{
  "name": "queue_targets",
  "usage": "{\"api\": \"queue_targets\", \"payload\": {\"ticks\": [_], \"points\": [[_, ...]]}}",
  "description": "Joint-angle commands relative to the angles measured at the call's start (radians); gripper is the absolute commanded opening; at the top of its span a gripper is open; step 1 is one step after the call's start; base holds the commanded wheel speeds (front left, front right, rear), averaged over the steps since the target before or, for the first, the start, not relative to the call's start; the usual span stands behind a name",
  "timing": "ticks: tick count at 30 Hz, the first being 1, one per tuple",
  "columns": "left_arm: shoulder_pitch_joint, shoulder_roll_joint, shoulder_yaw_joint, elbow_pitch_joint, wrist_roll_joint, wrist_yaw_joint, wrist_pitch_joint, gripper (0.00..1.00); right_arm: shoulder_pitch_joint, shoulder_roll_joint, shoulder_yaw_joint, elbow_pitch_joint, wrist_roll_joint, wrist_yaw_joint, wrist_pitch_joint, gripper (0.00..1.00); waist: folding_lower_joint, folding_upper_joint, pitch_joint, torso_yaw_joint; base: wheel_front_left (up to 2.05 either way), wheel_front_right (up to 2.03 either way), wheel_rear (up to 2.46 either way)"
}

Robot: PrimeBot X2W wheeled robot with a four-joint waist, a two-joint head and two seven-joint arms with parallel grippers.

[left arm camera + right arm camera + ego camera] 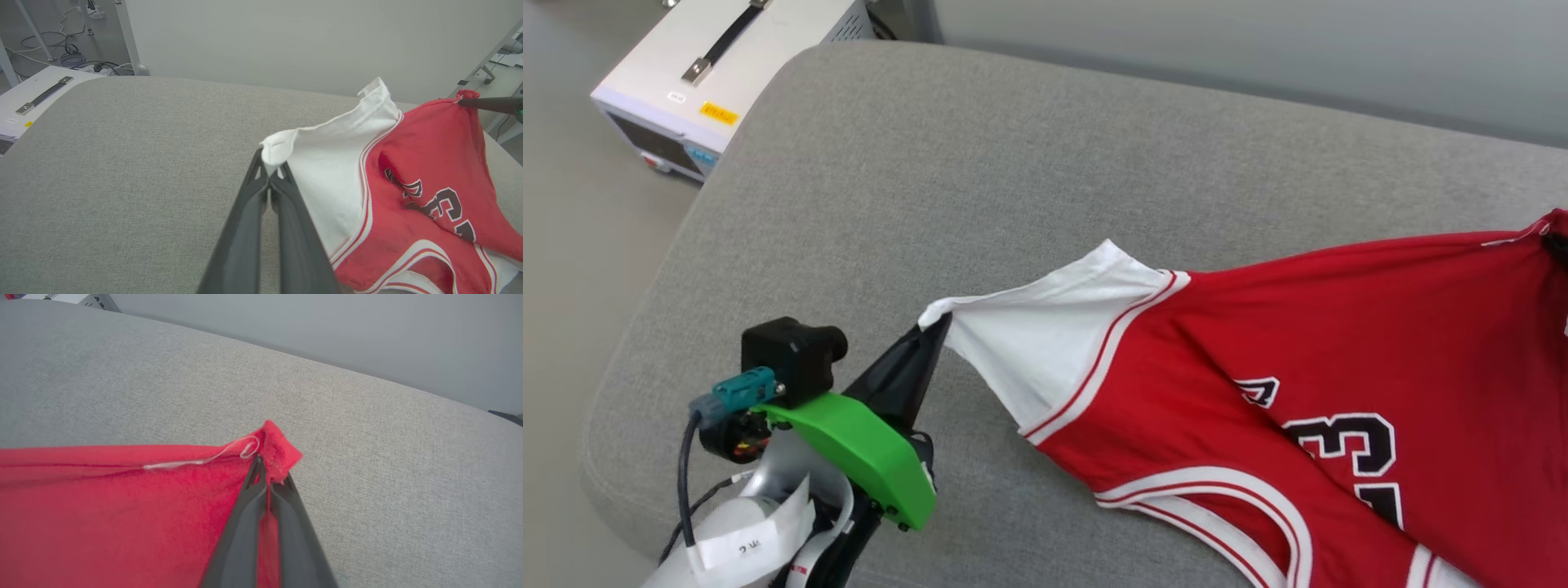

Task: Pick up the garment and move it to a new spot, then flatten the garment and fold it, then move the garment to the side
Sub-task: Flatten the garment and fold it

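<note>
1. While the left fingers (269, 179) are pressed together on the hem of the white sleeve (1045, 343) and the right fingers (267, 484) pinch a red corner, the shirt (1339, 343) hangs stretched between them over the grey surface (931, 163). Its lower part seems to drape down onto the surface.
2. The step in hand looks like carrying the shirt to its new spot, ready for flattening. Both arms should travel together at one pace, so the span between them neither sags nor strains.
3. Each grip holds only a small fold of cloth near the tips. A jerk or too much stretch could pull it free, so slow, even motion is best.
4. Aim for the bare middle of the surface, away from its rounded edge near the left arm.
5. Set the trailing part down first, then draw the top edge gently away, so the cloth lays out smooth with the lettering up.
6. Let go only once the cloth rests flat.
</note>
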Motion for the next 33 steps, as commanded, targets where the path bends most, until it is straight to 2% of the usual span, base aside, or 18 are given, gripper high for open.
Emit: {"api": "queue_targets", "payload": {"ticks": [1, 9, 19, 26, 33], "points": [[-0.014, 0.016, 0.018, -0.009, -0.002, 0.012, -0.007, 0.00, -0.006, -0.011, -0.006, -0.006, 0.014, -0.001, -0.019, 0.00, 0.0000, 0.0000, -0.084, -0.071, 0.00, 0.00, 0.00], [-0.073, 0.013, 0.122, -0.055, 0.019, 0.077, -0.072, 0.00, -0.004, -0.012, -0.043, -0.147, 0.026, -0.001, -0.074, 0.00, 0.0000, 0.0000, -0.145, -0.147, 0.00, 0.00, 0.00], [-0.208, 0.030, 0.223, -0.102, 0.083, 0.122, -0.143, 0.00, -0.010, 0.031, -0.100, -0.369, -0.009, -0.001, -0.074, 0.00, 0.0000, 0.0000, -0.173, -0.227, 0.00, 0.00, 0.00], [-0.351, 0.074, 0.269, -0.129, 0.127, 0.114, -0.147, 0.00, -0.038, 0.079, -0.138, -0.475, -0.044, -0.001, -0.056, 0.00, 0.0000, 0.0000, -0.150, -0.272, 0.00, 0.00, 0.00], [-0.487, 0.152, 0.282, -0.095, 0.148, 0.064, -0.087, 0.00, -0.093, 0.106, -0.164, -0.514, -0.072, -0.001, -0.061, 0.00, 0.0000, 0.0000, -0.056, -0.301, 0.00, 0.00, 0.00]]}}
